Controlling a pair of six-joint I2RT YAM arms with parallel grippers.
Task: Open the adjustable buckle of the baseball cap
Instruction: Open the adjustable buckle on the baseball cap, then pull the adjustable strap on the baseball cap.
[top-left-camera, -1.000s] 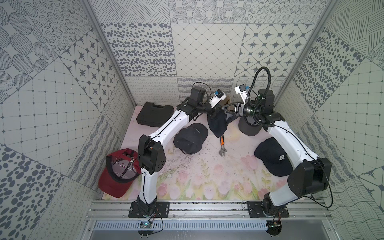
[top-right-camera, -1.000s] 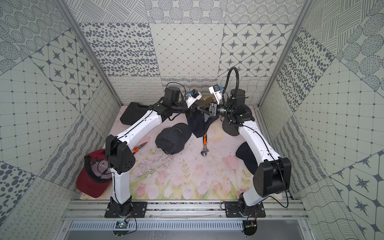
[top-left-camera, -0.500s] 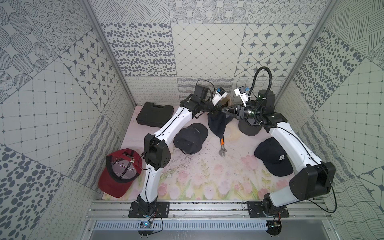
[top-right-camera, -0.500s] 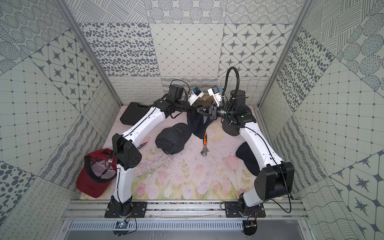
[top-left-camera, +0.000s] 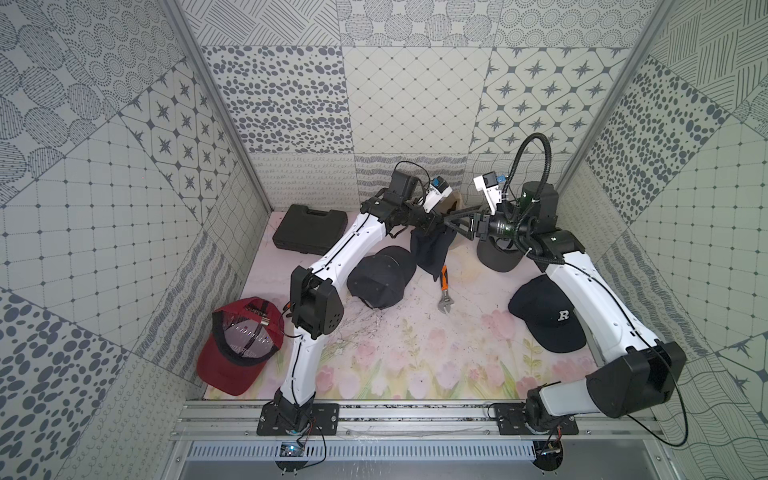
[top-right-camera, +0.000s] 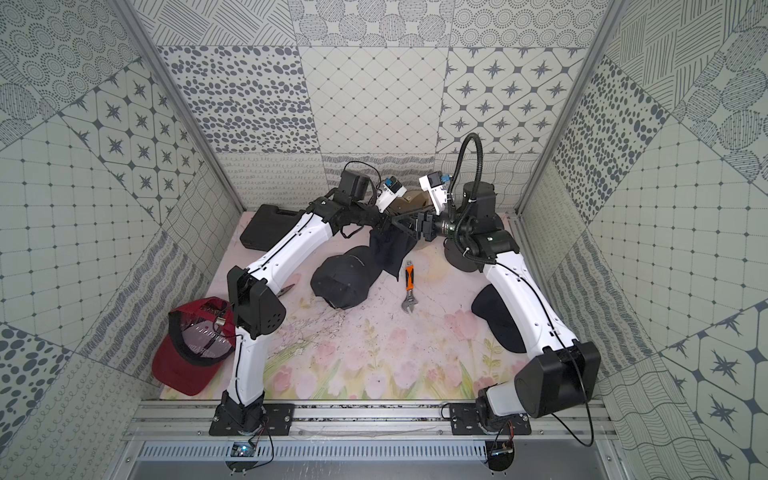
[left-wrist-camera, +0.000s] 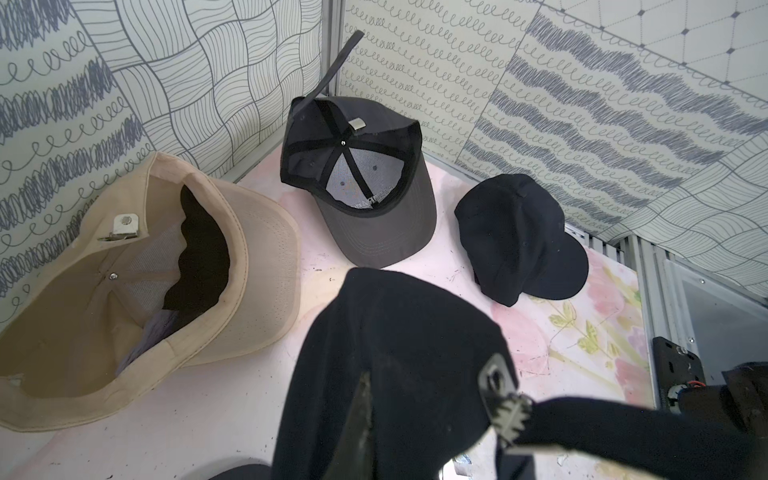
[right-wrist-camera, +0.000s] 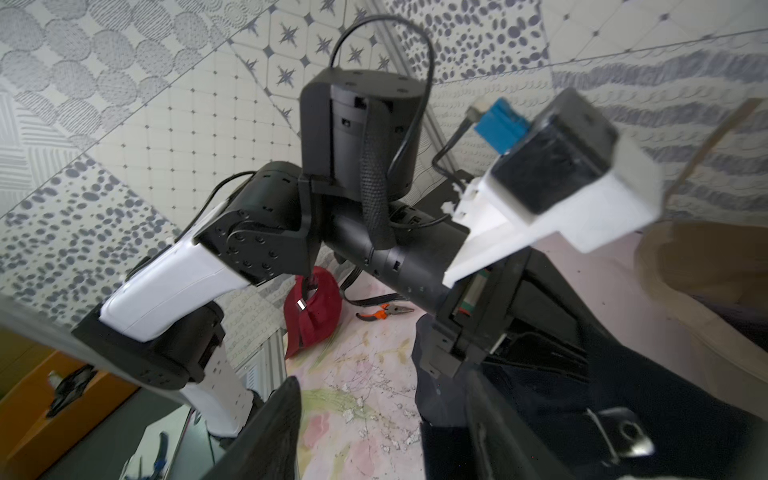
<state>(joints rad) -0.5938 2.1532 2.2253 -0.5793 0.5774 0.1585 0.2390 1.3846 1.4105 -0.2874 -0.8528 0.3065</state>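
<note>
Left gripper (top-left-camera: 434, 222): closed, clamped on the fabric of the dark baseball cap (top-left-camera: 430, 249) close to its strap. The cap hangs limp below the jaws, over the back part of the floral mat (top-left-camera: 415, 357), between a black cap (top-left-camera: 380, 278) lying on the mat and a grey cap (top-left-camera: 496, 255).

Right gripper (top-left-camera: 451, 222): jaws spread, holding nothing. In the right wrist view both fingers (right-wrist-camera: 270, 432) stand well apart, and the metal buckle (right-wrist-camera: 623, 432) lies outside the gap, beside one finger. In the left wrist view the buckle (left-wrist-camera: 498, 390) sits on the hanging cap with its toothed flap raised. A right finger ends just beside it; contact cannot be confirmed.

Left arm (top-left-camera: 353, 245) pose: base on the front rail, first link rising to a sharply bent elbow (top-left-camera: 316, 305), and the forearm slanting back toward the rear wall. The wrist is turned toward the right arm.

Right arm (top-left-camera: 582, 286) pose: base on the front rail, shoulder block swung out to the right side. The long link slants back and inward, and the wrist is turned level toward the left gripper.

Both grippers face each other tip to tip in both top views. An orange-handled wrench (top-left-camera: 444, 286) lies on the mat just below the hanging cap.
</note>
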